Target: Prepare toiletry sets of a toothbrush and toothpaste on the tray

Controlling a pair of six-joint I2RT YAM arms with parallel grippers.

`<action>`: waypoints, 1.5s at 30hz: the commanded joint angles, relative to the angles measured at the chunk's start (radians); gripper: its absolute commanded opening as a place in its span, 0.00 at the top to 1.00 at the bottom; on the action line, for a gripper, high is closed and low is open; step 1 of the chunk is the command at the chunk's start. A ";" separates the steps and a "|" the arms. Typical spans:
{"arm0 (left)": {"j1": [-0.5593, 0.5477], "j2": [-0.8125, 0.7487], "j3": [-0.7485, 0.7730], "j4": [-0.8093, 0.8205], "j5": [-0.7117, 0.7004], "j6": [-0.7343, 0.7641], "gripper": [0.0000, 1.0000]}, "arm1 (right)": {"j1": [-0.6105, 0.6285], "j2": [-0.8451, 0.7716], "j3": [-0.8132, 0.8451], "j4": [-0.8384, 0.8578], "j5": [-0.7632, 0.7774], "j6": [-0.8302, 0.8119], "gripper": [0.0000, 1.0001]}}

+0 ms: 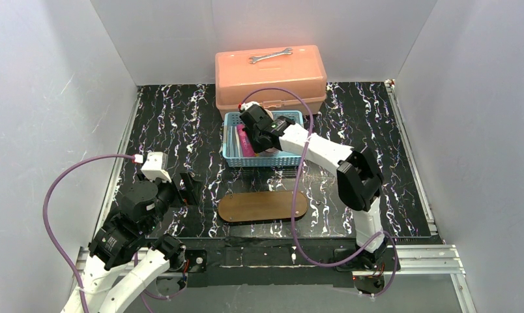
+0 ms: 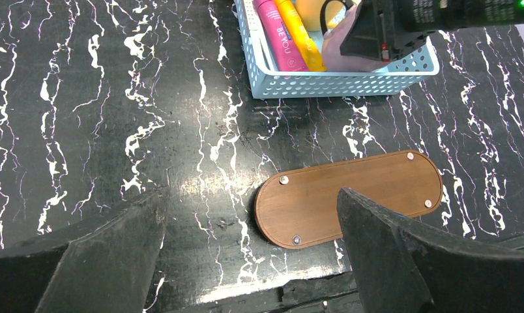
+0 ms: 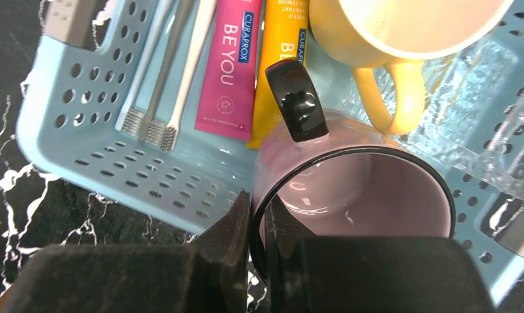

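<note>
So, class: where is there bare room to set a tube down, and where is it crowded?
The dark-brown wooden oblong tray is wholly bare. Black marbled tabletop lies free between it and the light-blue slotted plastic basket, and left of that basket. The basket is crowded: pink tube, yellow tube, pale toothbrushes, yellow cup, and a pink mug pinched by the right tool.
</note>
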 commanded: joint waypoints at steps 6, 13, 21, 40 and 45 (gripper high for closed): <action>-0.003 -0.003 -0.005 -0.008 -0.029 0.005 0.01 | 0.037 -0.157 0.126 -0.030 0.013 -0.077 0.99; -0.003 -0.001 -0.002 -0.019 -0.066 -0.005 0.01 | 0.069 -0.198 0.137 -0.074 -0.055 -0.133 0.99; -0.003 -0.007 0.003 -0.047 -0.170 -0.041 0.01 | 0.129 -0.205 0.164 -0.168 -0.145 -0.214 0.99; -0.003 -0.059 0.027 -0.264 -0.698 -0.360 0.01 | 0.348 -0.167 0.115 -0.200 -0.276 -0.321 0.99; -0.003 -0.042 0.055 -0.394 -0.808 -0.508 0.01 | 0.388 -0.142 0.098 -0.185 -0.287 -0.322 0.99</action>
